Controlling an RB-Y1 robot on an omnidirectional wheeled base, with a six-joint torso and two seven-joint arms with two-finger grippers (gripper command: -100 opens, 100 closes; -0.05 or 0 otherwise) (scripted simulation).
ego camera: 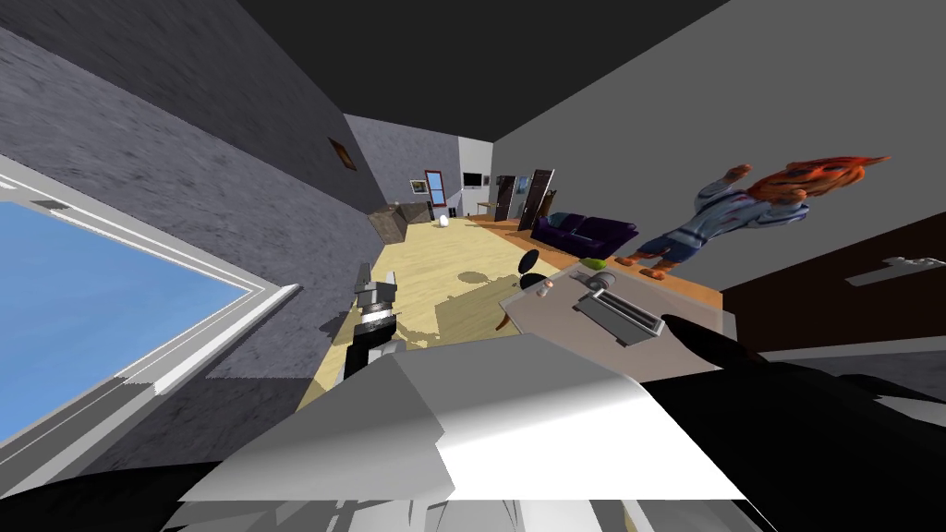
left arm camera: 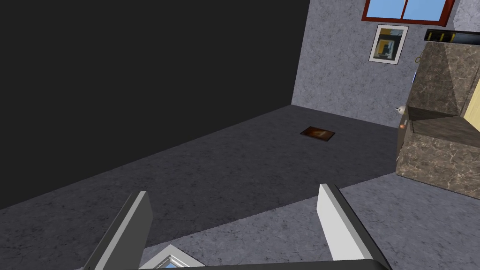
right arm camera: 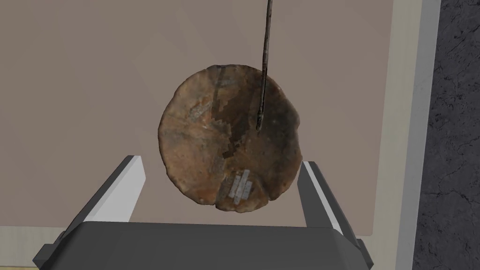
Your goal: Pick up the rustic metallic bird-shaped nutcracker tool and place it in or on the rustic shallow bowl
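Observation:
A brown, worn shallow bowl (right arm camera: 206, 140) lies on a pinkish-beige table top (right arm camera: 84, 84). A thin dark metal piece (right arm camera: 266, 56) runs straight across the table, and its tip ends inside the bowl; I cannot make out its shape. My right gripper (right arm camera: 221, 161) hangs open just above the bowl's near rim, one finger on each side, holding nothing. From the head, the right gripper (ego camera: 593, 296) is over the table (ego camera: 554, 319). My left gripper (left arm camera: 234, 191) is open and empty, held out to my left (ego camera: 364, 275).
The table's pale border (right arm camera: 408, 117) and a dark grey wall (right arm camera: 454, 140) lie close beside the right finger. A red-haired doll (ego camera: 739, 208) stands at the table's far side, with a green thing (ego camera: 596, 263) and small black things (ego camera: 533, 268) near its far corner.

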